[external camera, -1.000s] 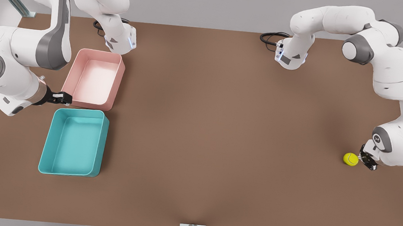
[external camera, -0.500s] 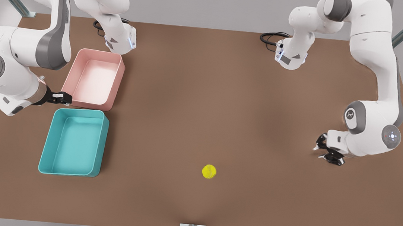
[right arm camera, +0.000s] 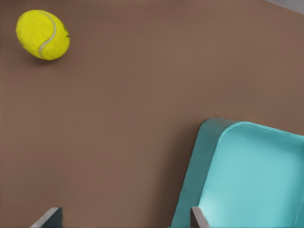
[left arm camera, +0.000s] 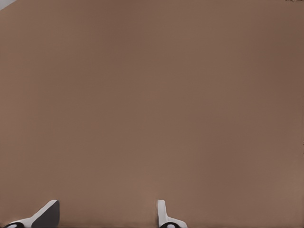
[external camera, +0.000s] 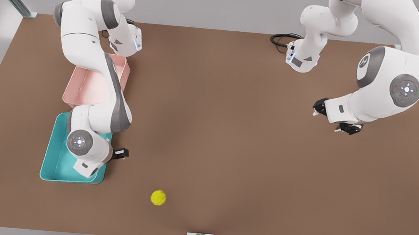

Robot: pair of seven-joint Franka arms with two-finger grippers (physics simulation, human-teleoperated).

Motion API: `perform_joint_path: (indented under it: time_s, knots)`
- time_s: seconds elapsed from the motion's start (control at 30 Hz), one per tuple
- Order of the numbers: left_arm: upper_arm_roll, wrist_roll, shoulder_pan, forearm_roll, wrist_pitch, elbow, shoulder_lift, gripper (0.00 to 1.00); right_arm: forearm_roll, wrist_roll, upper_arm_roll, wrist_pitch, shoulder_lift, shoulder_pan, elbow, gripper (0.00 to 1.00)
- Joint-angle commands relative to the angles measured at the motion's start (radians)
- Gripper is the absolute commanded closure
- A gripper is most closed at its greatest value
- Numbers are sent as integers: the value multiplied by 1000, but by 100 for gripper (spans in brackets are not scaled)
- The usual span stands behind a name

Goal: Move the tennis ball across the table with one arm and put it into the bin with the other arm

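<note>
The small yellow-green fuzzy tennis ball [external camera: 158, 197] lies free on the flat brown matte surface [external camera: 231, 135], near the front view's lower edge and a short way toward the front view's right of the teal rectangular plastic bin [external camera: 50, 163]; neither claw touches it. This position puts it within reach of the arm at the bin, as a hand-over across the surface would require. The right claw [external camera: 120, 153], on the arm at the front view's left, hangs just beside the bin's near corner; its forearm is folded low over the bin and the pink rectangular tub [external camera: 79, 92], and its wrist camera looks down on the ball and the bin's rim. Its fingers stand spread with nothing between them. The left claw [external camera: 333, 118], at the front view's right, is raised well apart from the ball, elbow high, fingers likewise parted and empty; this arm waits.
</note>
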State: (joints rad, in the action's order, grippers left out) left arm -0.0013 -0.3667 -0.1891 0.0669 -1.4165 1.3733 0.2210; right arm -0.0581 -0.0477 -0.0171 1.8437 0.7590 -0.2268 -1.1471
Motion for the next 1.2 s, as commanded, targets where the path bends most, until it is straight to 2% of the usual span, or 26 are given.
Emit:
perform_joint_path:
  time_s: [0.0, 0.2, 0.37, 0.73, 1.17]
  knots:
    - [-3, 540, 7, -1, 10, 3, 12, 0, 6, 75, 0, 327, 42, -16, 13, 0]
    - [-5, 539, 10, 2, 36, 4, 11, 0, 6, 71, 11, 608, 169, -101, 90, 0]
    - [-5, 539, 8, 2, 36, 4, 11, 0, 3, 66, 43, 821, 378, -105, 277, 0]
    - [-5, 539, 10, 2, 36, 6, 14, 0, 14, 115, 42, 985, 520, -112, 394, 0]
    - [-5, 539, 20, 2, 39, 7, 14, 0, 76, 134, 31, 1120, 620, -128, 397, 0]
